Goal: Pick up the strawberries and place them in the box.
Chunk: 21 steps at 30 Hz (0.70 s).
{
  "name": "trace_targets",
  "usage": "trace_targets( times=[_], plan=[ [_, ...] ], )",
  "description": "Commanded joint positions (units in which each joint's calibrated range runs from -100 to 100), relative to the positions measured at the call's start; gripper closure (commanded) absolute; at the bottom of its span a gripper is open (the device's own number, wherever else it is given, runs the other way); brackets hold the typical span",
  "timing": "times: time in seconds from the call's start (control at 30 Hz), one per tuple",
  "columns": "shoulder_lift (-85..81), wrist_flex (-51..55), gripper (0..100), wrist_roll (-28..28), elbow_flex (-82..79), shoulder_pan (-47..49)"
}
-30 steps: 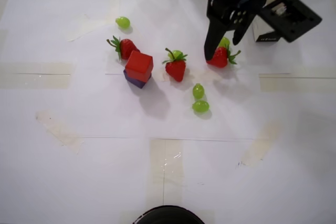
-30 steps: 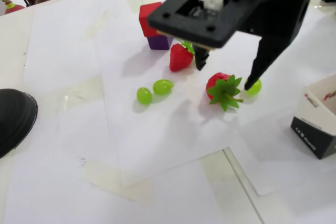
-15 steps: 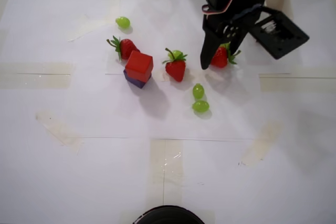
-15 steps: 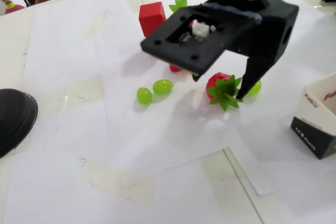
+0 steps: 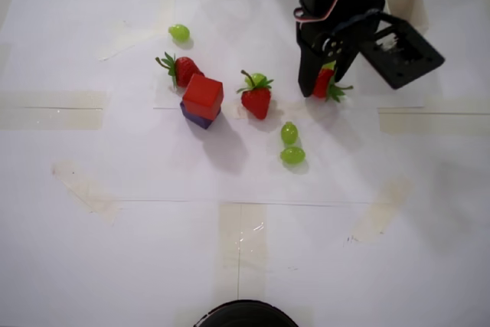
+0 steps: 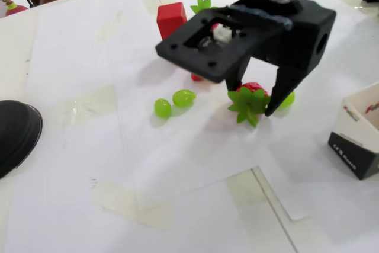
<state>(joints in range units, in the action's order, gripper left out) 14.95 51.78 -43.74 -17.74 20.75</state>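
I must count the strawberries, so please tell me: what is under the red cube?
The red cube sits on a purple block, visible only at its lower edge in the overhead view. A strawberry lies beside it, not under. Anything beneath the block is hidden.

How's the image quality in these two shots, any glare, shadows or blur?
Overhead view: even light, soft shadows beside the red cube, slight glare on tape near the bottom. Fixed view: the gripper around a strawberry is close and slightly soft; the box is cropped.
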Motion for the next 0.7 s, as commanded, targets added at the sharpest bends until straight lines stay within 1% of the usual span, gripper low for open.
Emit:
trace_targets(
  times=[0.0, 0.23, 0.4, 0.67],
  plan=[
    [-2.1, -0.6, 85, -0.3, 0.1, -0.3],
    [-4.5, 0.3, 86, 0.2, 1.0, -1.0],
    [-6.0, 3.2, 86, 1.0, 4.1, -1.4],
    [-9.6, 17.8, 86, 1.8, 21.3, -0.5]
  ],
)
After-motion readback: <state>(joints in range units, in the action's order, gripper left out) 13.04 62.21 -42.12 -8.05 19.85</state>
